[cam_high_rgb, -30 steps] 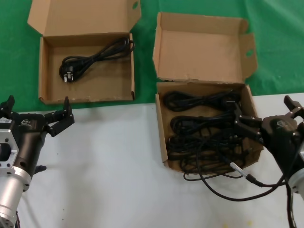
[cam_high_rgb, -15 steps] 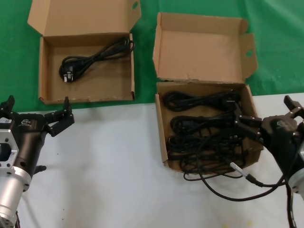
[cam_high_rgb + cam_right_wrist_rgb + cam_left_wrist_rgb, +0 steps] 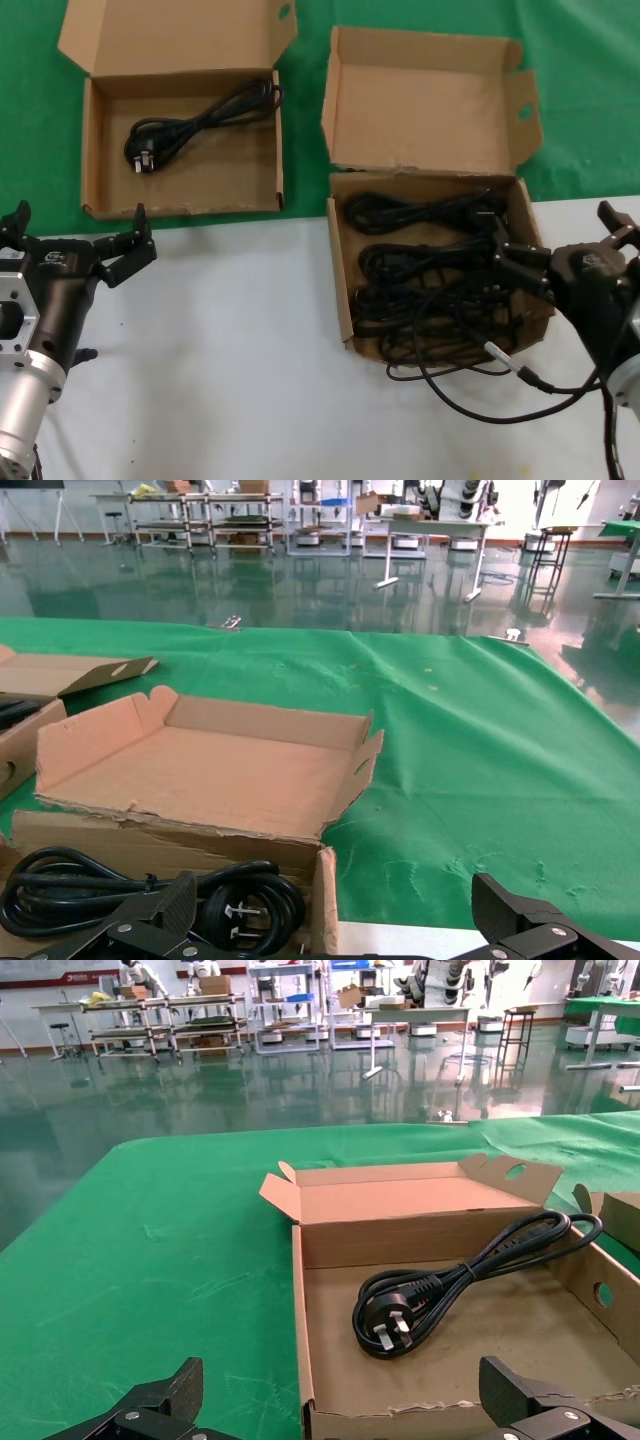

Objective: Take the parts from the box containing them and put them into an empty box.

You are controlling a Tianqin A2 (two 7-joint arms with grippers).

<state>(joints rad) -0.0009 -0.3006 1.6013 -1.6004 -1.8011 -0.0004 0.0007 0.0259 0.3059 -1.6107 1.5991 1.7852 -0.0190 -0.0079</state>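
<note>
The ragged-edged carton (image 3: 339, 270) sits right of centre with its side-flapped lid (image 3: 425, 110) up, and holds several coiled black power cables (image 3: 430, 270). My right gripper (image 3: 555, 235) is open at its right wall, with one finger over the cables. The right wrist view shows that carton (image 3: 200, 770) and a plug coil (image 3: 150, 890) by the open right gripper (image 3: 335, 895). The neat carton (image 3: 90, 150) at the far left holds one cable (image 3: 195, 125). My left gripper (image 3: 78, 225) is open just before its front wall. The left wrist view shows that cable (image 3: 440, 1285) beyond the open left gripper (image 3: 342, 1385).
Only the right carton straddles the edge between green cloth (image 3: 580, 90) and white tabletop (image 3: 230, 340). My own thin cable with a metal connector (image 3: 520, 372) loops on the white surface before the right carton. The neat carton's flat lid (image 3: 170, 35) lies open behind it.
</note>
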